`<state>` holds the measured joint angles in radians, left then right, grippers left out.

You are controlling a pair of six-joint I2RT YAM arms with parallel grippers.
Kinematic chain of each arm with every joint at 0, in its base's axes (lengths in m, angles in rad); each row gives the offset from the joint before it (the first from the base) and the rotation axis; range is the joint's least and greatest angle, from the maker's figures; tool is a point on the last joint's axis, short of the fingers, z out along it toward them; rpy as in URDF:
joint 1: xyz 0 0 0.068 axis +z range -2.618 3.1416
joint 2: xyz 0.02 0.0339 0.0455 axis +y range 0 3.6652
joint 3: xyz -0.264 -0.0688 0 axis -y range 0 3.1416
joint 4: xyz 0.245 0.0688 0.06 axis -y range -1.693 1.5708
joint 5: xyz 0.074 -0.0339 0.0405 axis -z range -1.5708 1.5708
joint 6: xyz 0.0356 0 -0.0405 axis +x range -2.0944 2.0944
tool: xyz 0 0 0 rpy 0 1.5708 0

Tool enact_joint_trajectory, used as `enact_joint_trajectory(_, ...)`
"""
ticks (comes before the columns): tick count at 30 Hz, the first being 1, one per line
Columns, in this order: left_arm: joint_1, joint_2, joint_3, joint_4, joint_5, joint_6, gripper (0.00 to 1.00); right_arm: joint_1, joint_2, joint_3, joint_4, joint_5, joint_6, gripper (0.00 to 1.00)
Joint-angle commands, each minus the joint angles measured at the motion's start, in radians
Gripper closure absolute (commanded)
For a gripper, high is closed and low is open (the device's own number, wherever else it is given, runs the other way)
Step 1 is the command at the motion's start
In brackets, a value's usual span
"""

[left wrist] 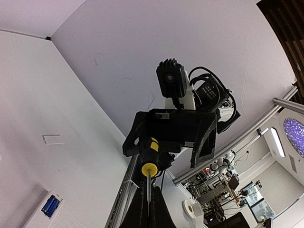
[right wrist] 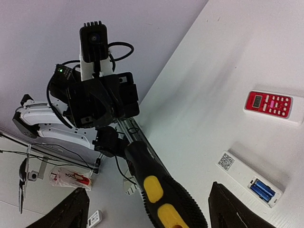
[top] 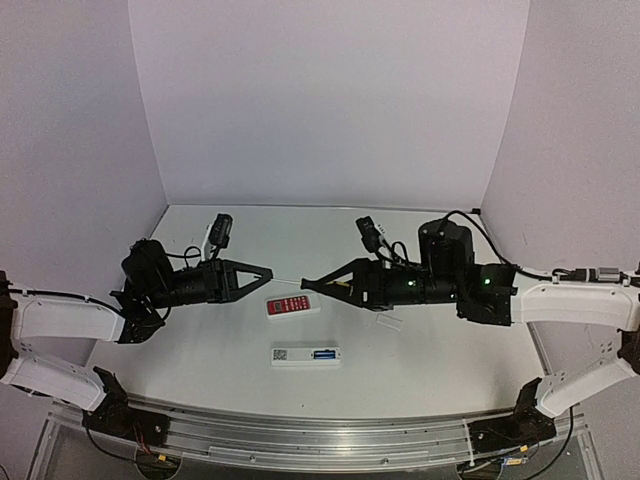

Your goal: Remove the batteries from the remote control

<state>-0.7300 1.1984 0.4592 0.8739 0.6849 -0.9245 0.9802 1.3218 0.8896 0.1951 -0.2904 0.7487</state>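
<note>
The slim white plastic remote control [top: 300, 355] is being seen lying back-up on the table [top: 200, 370], near the middle of its near edge. Its long axis is running along that edge, QR-sticker end toward the left. Two blue cylindrical batteries [top: 324, 354] are being shown in its open bay. Both arms are being held well above the table and outstretched, tips facing. The screwdriver [right wrist: 161, 194] is being pinched by its thin metal shaft in the closed left gripper [top: 265, 274]. Its stippled black-and-yellow handle is being straddled by the wide-spread right gripper [top: 305, 284], unclamped. A red-faced remote [top: 292, 306] is lying just beyond.
</note>
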Motion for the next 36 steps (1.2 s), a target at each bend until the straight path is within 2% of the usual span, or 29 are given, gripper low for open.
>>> enact_joint_trajectory(1, 0.004, 0.003, 0.013, 0.069, 0.014, -0.003, 1.00, 0.000, 0.011, -0.025, 0.181, -0.036, 0.073, 0.19)
enact_joint_trajectory(13, 0.004, -0.014, -0.004, 0.065, -0.033, -0.009, 1.00, 0.000, 0.023, -0.035, 0.295, -0.117, 0.124, 0.29)
enact_joint_trajectory(29, 0.004, -0.041, -0.020, 0.036, -0.010, -0.029, 1.00, 0.003, 0.094, -0.007, 0.422, -0.174, 0.181, 0.53)
enact_joint_trajectory(30, 0.004, -0.043, -0.020, 0.030, -0.008, -0.030, 1.00, 0.002, 0.096, -0.006, 0.426, -0.171, 0.186, 0.55)
enact_joint_trajectory(36, 0.004, -0.065, -0.010, -0.018, -0.006, -0.002, 1.00, 0.002, 0.100, -0.021, 0.445, -0.139, 0.189, 0.88)
